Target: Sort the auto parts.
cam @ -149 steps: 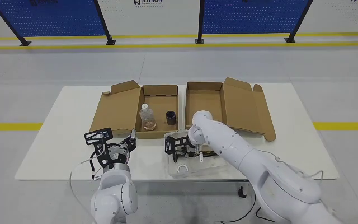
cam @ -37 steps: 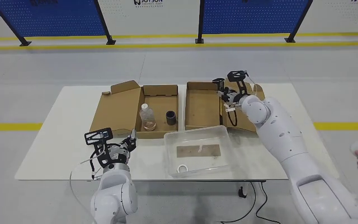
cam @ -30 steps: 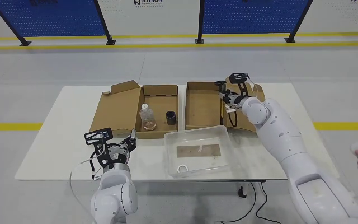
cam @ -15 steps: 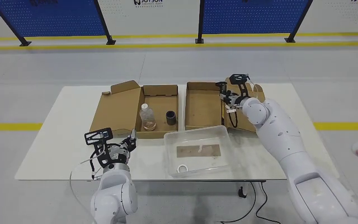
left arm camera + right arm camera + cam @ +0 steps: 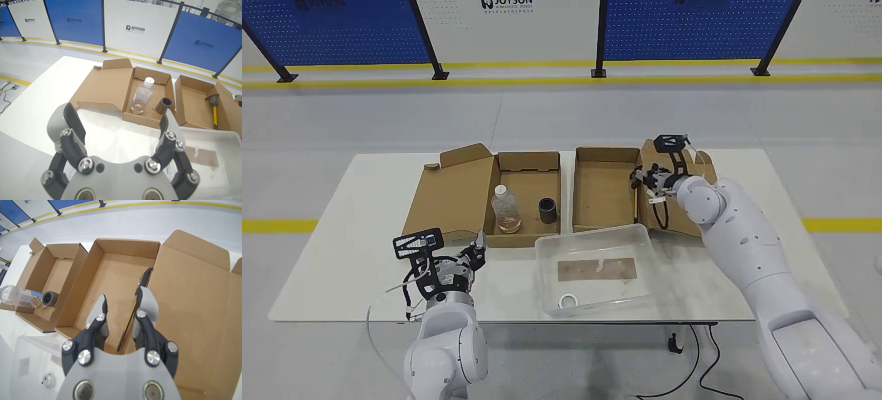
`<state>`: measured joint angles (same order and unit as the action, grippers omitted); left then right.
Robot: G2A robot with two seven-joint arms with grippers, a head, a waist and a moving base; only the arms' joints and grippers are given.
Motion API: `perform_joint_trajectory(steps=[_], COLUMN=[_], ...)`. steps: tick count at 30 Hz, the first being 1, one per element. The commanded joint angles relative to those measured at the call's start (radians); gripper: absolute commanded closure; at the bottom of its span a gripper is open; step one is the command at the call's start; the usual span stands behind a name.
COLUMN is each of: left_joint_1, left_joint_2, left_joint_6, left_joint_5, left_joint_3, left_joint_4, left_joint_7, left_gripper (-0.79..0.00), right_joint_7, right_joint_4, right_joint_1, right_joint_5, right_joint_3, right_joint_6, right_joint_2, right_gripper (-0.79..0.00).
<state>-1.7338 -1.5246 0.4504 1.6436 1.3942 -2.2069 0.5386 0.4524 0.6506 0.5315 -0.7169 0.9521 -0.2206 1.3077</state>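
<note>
White worktop (image 5: 362,220) on a fenced factory floor carries two open cardboard boxes side by side, with a clear plastic tray (image 5: 592,233) nearer the front. The left box (image 5: 529,158) holds a water bottle (image 5: 506,210) and a black bushing (image 5: 548,210) standing close together. In the right box (image 5: 604,152) a yellow-and-black caliper (image 5: 212,100) lies against the right wall. The right gripper (image 5: 122,293) hovers just above it, jaws spread and pinching nothing. The left gripper (image 5: 117,108), also spread and empty, hangs over the near left, probably parked out of the way. A white ring (image 5: 567,301) lies unsorted in the tray.
</note>
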Motion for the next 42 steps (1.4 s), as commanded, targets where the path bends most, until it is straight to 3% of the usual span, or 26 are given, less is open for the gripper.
perform_joint_trajectory(steps=[1,8,13,20,24,26,28,29,33,37,39,42], left_joint_1=[0.0,0.0,0.0,0.0,0.0,0.0,0.0,0.0,0.0,0.0,0.0,0.0], left_joint_2=[0.0,0.0,0.0,0.0,0.0,0.0,0.0,0.0,0.0,0.0,0.0,0.0], left_joint_6=[0.0,0.0,0.0,0.0,0.0,0.0,0.0,0.0,0.0,0.0,0.0,0.0], left_joint_5=[0.0,0.0,0.0,0.0,0.0,0.0,0.0,0.0,0.0,0.0,0.0,0.0], left_joint_3=[0.0,0.0,0.0,0.0,0.0,0.0,0.0,0.0,0.0,0.0,0.0,0.0], left_joint_4=[0.0,0.0,0.0,0.0,0.0,0.0,0.0,0.0,0.0,0.0,0.0,0.0], left_joint_7=[0.0,0.0,0.0,0.0,0.0,0.0,0.0,0.0,0.0,0.0,0.0,0.0], left_gripper=[-0.785,-0.785,-0.785,-0.785,-0.785,-0.785,-0.785,-0.785,-0.785,-0.785,-0.785,-0.785], right_joint_7=[0.003,0.056,0.114,0.256,0.36,0.419,0.478,0.5,0.583,0.656,0.679,0.695], right_joint_4=[0.017,0.128,0.248,0.438,0.546,0.594,0.637,0.656,0.73,0.754,0.742,0.716], right_joint_1=[-0.001,0.001,0.014,0.076,0.113,0.125,0.135,0.139,0.16,0.171,0.166,0.157], right_joint_5=[-0.014,-0.096,-0.166,-0.199,-0.195,-0.194,-0.185,-0.18,-0.17,-0.128,-0.108,-0.092], right_joint_3=[0.003,0.008,0.007,0.002,-0.014,-0.028,-0.05,-0.057,-0.101,-0.149,-0.173,-0.215], right_joint_6=[-0.014,-0.142,-0.263,-0.359,-0.404,-0.422,-0.448,-0.45,-0.462,-0.465,-0.459,-0.452], right_joint_2=[-0.003,-0.025,-0.043,-0.064,-0.072,-0.074,-0.075,-0.075,-0.074,-0.069,-0.064,-0.054], right_gripper=[-0.342,-0.403,-0.56,-0.677,-0.68,-0.637,-0.671,-0.742,-0.748,-0.717,-0.76,-0.76])
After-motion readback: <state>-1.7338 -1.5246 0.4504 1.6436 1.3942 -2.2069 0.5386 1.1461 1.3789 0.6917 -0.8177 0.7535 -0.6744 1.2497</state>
